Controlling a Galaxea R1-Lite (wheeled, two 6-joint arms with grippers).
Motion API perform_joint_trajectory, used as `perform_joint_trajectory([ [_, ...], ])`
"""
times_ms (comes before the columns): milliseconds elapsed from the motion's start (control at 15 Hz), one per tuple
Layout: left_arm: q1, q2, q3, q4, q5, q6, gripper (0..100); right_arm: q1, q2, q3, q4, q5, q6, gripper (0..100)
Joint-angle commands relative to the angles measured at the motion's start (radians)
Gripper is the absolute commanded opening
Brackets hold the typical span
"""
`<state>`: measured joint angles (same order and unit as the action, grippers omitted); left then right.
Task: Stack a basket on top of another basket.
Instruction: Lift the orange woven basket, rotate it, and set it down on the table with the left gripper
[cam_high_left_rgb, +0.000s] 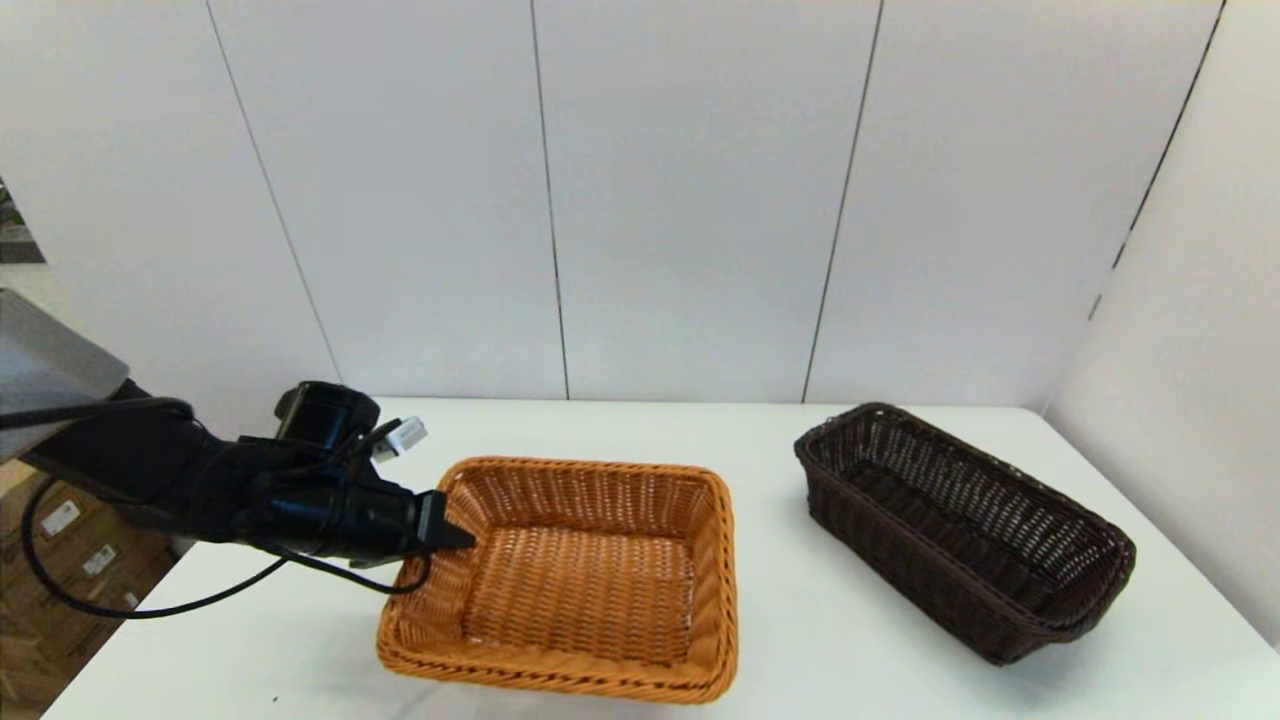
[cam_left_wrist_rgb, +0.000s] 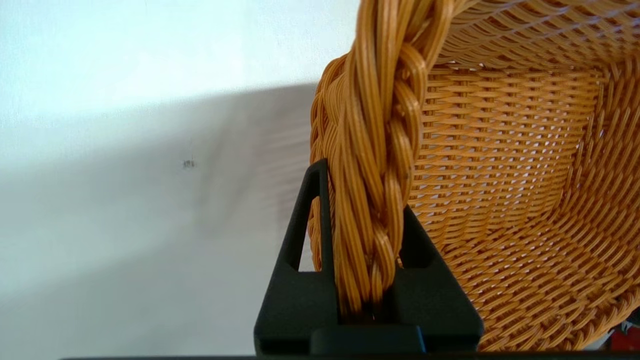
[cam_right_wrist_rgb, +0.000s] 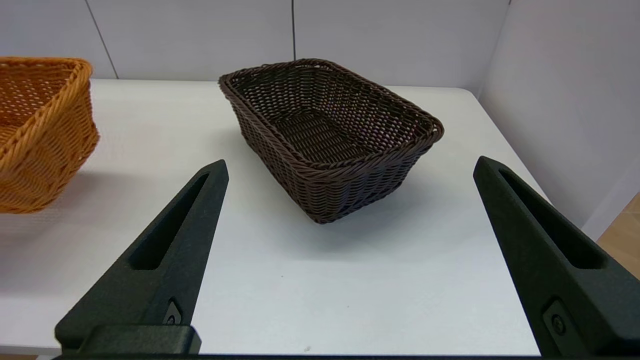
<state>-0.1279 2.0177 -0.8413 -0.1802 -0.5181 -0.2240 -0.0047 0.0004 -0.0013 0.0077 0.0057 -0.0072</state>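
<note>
**Left pincer clamped on tan basket rim**

Currently the left pincer (cam_high_left_rgb: 455, 535) is pinching the braided rim of the tan basket (cam_high_left_rgb: 580, 580) at its left side, one finger (cam_left_wrist_rgb: 305, 235) outside the wall and the other inside. The rim is the stiffest part of the weave, so it is the likely reason for this grip point. The tan basket appears tilted, its left side raised off the bench (cam_high_left_rgb: 800, 640); whether its right side is touching the bench cannot be confirmed.

The dark basket (cam_high_left_rgb: 960, 520) rests on the bench, well apart to the right, set at an angle to the bench edge.

The right pincer (cam_right_wrist_rgb: 350, 260) is spread wide and empty, held near the bench front and facing the dark basket, outside the head view.

Stacking is not yet done.
</note>
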Motion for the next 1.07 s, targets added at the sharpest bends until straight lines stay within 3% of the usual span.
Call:
perform_joint_trajectory([
  [67, -0.019, 0.085, -0.079, 0.005, -0.003, -0.031, 0, 0.0, 0.0, 0.0, 0.0, 0.0, 0.0, 100],
  [333, -0.059, 0.131, -0.163, 0.031, -0.007, -0.103, 0, 0.0, 0.0, 0.0, 0.0, 0.0, 0.0, 100],
  [600, -0.079, 0.15, -0.275, 0.214, 0.0, -0.123, 0, 0.0, 0.0, 0.0, 0.0, 0.0, 0.0, 100],
  [1067, -0.125, 0.213, -0.392, 0.349, 0.115, -0.121, 0, 0.0, 0.0, 0.0, 0.0, 0.0, 0.0, 100],
])
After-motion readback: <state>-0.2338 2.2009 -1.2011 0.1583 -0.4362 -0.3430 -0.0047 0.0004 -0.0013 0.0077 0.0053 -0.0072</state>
